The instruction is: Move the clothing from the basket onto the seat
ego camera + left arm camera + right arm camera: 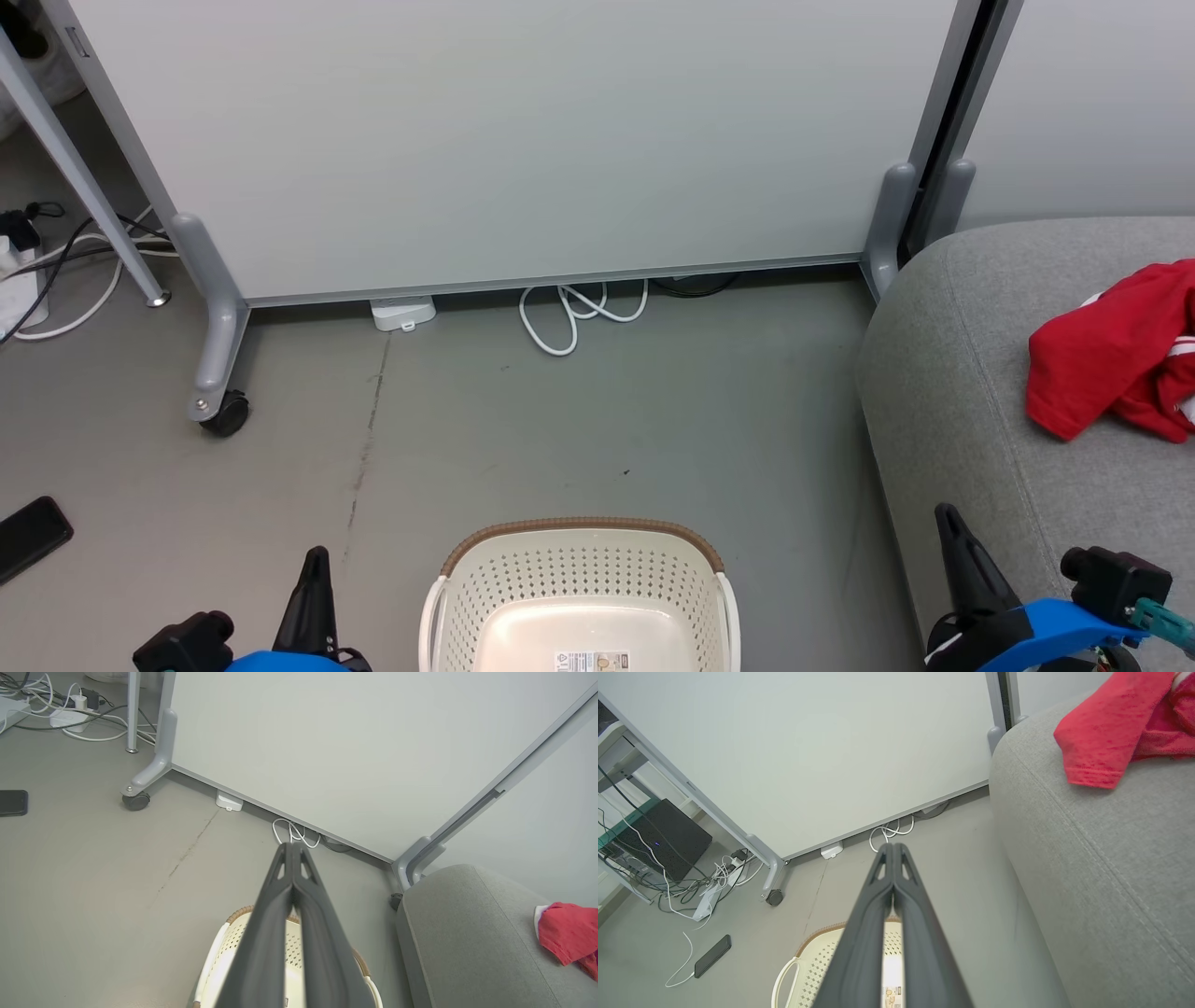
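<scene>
Red clothing (1116, 359) with white trim lies crumpled on the grey seat (980, 392) at the right; the left wrist view catches the clothing (567, 938) and the seat (462, 933), the right wrist view the clothing (1106, 732) and the seat (1101, 858). The cream basket (579, 597) with a brown rim stands on the floor at bottom centre, and the part of its inside that shows is bare. My left gripper (316, 560) hangs shut to the left of the basket. My right gripper (948, 518) is shut over the seat's front corner. In both wrist views the fingertips (293, 847) (893, 847) meet with nothing between them.
A white partition panel on castors (224, 411) closes off the back. White cables (569, 313) and a power strip (403, 313) lie at its foot. A dark phone (33, 537) lies on the floor at the left. More cables and a black box (658, 840) sit far left.
</scene>
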Motion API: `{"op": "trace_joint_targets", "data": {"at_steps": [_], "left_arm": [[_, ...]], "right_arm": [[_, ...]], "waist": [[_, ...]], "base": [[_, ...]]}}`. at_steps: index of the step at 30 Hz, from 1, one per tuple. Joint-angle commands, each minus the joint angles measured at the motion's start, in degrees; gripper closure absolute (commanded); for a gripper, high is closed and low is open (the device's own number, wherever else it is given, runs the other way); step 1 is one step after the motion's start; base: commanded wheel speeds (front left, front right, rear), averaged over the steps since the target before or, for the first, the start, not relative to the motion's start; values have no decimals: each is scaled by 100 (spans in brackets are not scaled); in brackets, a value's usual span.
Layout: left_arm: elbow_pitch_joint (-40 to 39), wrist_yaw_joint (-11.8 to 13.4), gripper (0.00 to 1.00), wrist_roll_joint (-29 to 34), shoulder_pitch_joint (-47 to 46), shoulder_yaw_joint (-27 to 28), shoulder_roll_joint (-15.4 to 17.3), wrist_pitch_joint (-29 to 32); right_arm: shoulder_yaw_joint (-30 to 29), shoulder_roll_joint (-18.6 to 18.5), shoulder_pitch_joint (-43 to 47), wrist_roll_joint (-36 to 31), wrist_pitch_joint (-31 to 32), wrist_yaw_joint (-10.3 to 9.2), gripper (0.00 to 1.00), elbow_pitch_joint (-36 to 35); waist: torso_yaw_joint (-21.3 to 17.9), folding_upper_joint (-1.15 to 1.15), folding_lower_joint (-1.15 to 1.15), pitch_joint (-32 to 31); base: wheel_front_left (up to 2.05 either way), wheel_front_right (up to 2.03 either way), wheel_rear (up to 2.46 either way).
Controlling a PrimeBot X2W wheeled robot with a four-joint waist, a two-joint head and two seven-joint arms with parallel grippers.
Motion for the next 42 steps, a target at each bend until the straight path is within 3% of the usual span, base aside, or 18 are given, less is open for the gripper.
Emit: {"op": "trace_joint_targets", "data": {"at_steps": [1,42], "left_arm": [[-122,-9,100,-206,-193,65,10,44],[-545,-27,100,-3142,-502,489,-58,853]], "right_arm": [[-27,-14,-166,246,32,0,100,-118],[-211,-28,-398,3520,548,2,100,-233]], "waist": [[-4,0,0,1],[-135,0,0,24]], "base": [[0,0,0],[0,0,0]]}}
